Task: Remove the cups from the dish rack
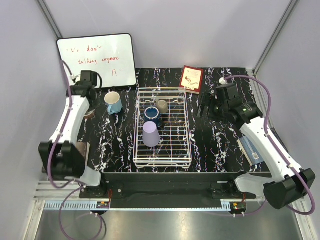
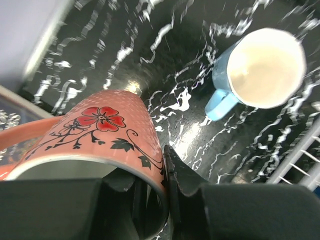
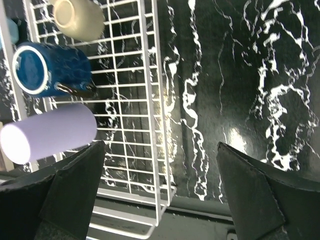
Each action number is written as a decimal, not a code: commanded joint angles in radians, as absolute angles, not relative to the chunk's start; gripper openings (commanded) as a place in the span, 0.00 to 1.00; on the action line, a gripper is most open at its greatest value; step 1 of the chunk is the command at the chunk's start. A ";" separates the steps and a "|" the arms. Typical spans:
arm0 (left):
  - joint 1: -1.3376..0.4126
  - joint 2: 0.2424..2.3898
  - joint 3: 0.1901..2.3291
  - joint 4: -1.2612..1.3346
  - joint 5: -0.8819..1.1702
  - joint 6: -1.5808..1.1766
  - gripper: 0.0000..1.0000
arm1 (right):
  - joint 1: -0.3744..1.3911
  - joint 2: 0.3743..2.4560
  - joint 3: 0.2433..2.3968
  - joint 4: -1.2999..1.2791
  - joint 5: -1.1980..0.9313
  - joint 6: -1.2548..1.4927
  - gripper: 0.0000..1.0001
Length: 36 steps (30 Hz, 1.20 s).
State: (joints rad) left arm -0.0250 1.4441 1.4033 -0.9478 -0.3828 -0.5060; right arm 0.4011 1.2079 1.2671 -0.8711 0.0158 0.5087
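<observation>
The black, white-veined table (image 1: 215, 145) carries the dish rack (image 1: 162, 127) at its middle, long side running from near to far. The right gripper (image 3: 160, 149) hangs over bare table just to the right of the rack's right wall, its 2 fingers spread wide with nothing between them and nothing touched. The left gripper (image 2: 159, 174) is well to the left of the rack and is clamped on the salmon mug (image 2: 107, 130), 1 finger inside the mouth and the other against the outer wall, pinching the rim. That mug's mouth faces the wrist and its long axis runs away from the fingers toward the table; its handle sticks out to the left in the wrist view, and a red flower is painted on the side. Whether its base touches the table cannot be told. 3 cups stand on end inside the rack, in a row along its left half: the lavender tumbler (image 3: 50, 132) nearest, flat closed end up, then the dark blue mug (image 3: 50, 70) just behind it with its handle toward the tumbler, then the grey-beige cup (image 3: 77, 17) farthest. The light blue mug (image 2: 262, 67) stands upright on the table outside the rack's far left corner, mouth up, handle pointing toward the salmon mug.
</observation>
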 commanded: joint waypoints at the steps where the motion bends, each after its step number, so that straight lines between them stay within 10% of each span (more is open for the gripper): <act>1: -0.002 1.546 1.488 -0.847 -0.292 -0.457 0.00 | 0.397 1.147 1.247 -0.896 0.021 0.492 1.00; 36: 0.129 2.034 1.727 -0.839 -0.043 -0.508 0.06 | 0.399 1.170 1.233 -0.953 0.046 0.480 1.00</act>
